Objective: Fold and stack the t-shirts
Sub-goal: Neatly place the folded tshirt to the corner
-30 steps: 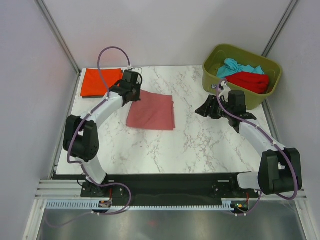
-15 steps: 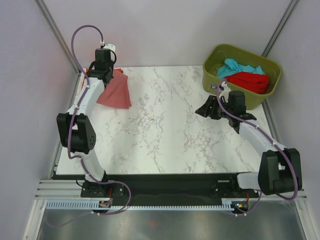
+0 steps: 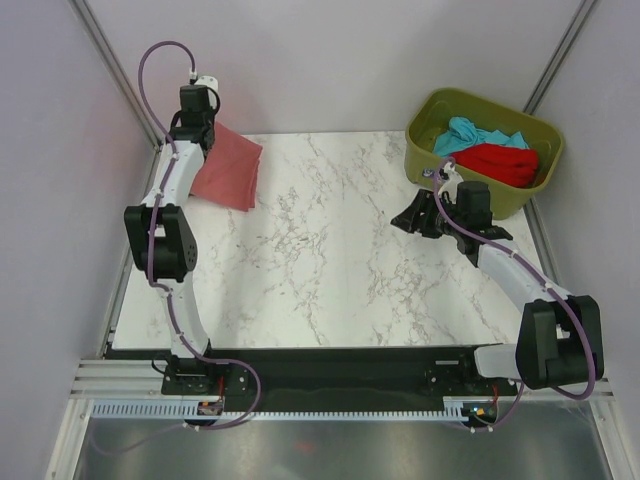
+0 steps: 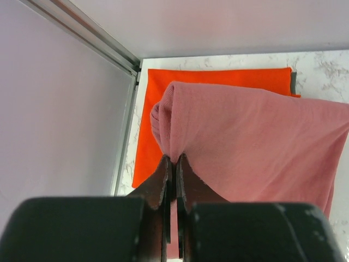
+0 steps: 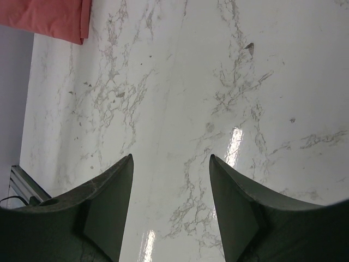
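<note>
While my left end effector [image 4: 173,161] is pinched tight on a fold of the pink shirt [image 3: 228,168], the cloth hangs above the orange shirt [image 4: 218,76] at the table's [image 3: 330,260] far left corner. My right end effector [image 5: 170,157] hovers wide open and empty near the right edge.

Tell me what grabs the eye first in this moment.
The dusty pink t-shirt hangs pinched in the left gripper at the far-left corner of the table, above the flat orange-red t-shirt. At far right, an olive-green bin holds a teal shirt and a red shirt. The right gripper hovers open above the table.
</note>
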Motion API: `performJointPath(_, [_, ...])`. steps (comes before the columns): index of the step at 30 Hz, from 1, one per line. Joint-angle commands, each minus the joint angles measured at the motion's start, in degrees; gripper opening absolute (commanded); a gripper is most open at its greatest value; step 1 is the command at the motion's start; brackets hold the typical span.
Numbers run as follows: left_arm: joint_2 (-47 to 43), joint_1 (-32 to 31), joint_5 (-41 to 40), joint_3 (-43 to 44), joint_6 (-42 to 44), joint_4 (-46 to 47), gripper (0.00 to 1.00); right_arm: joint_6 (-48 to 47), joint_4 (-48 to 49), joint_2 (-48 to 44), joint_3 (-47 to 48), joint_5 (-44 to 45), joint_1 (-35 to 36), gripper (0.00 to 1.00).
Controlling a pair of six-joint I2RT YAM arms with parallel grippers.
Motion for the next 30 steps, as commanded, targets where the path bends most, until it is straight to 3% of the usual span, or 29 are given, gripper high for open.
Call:
performJointPath(1, [0.7,1.1,-1.7,5.0,2.0,5.7,0.02,0.4,2.1,0.4,0.6,0.8,0.0,0.66])
performJointPath(6, [2.7,3.5,-3.9,9.0,-1.9,5.6,0.02,0.3,2.1,0.3,0.6,1.4,0.0,0.66])
performJointPath(14, [9.9,4.1,-12.8,12.5,0.8,5.6,0.03,-0.3,2.2,1.0,0.9,2.3,0.0,0.66])
performJointPath(16, [12.1,4.7,-12.5,15.5,1.8,5.8,0.07,-0.2,2.2,1.2,0.8,2.3,0.0,0.66])
performJointPath(17, [14.1,4.8,-12.6,16.6,1.4,5.9,0.19,-0.2,2.2,1.4,0.8,2.6,0.1,0.66])
performJointPath(18, [14.7,5.4,-13.1,17.2,-0.1,5.9,0.41,-0.1,2.1,1.7,0.8,2.7,0.1,0.66])
performJointPath(19, [15.0,5.6,-14.3,17.7,-0.9,6.1,0.55,-0.1,2.2,1.7,0.8,2.7,0.0,0.66])
performJointPath(20, [14.9,5.6,-15.1,17.7,-1.5,6.0,0.99,-0.1,2.2,1.9,0.9,2.7,0.0,0.66])
performJointPath(23, [12.3,5.3,-11.7,13.6,-3.4,6.0,1.00,-0.4,1.8,1.8,1.4,2.8,0.1,0.66])
performJointPath(27, [1.7,2.4,-12.3,3.5,-9.2,5.9,1.00,-1.7,-0.8,1.5,2.2,4.9,0.0,0.67])
performJointPath(30, [-5.4,-1.3,-4.3,-7.0,-13.7,5.7,1.00,-1.9,-2.3,1.6,3.0,4.8,0.1,0.70])
